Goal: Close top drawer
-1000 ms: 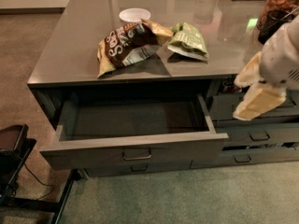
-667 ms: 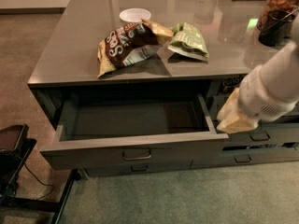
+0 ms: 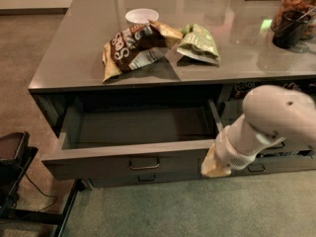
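Observation:
The top drawer (image 3: 133, 162) is pulled wide open from the grey counter (image 3: 74, 58). Its deep grey box is empty and its flat front carries a small metal pull (image 3: 144, 164) in the middle. My gripper (image 3: 213, 166) comes in from the right on a white arm (image 3: 266, 122). Its yellowish tip is at the right end of the drawer front, just outside the front face.
A brown chip bag (image 3: 133, 46), a green bag (image 3: 198, 43) and a white bowl (image 3: 141, 16) lie on the counter. A dark cup (image 3: 290, 28) stands at the right. Lower drawers (image 3: 256, 168) sit below and right. A black stand (image 3: 15, 157) is at left.
My arm has swung down and left from beside the counter's right part. The gripper now sits at the right end of the drawer front. The drawer has not moved.

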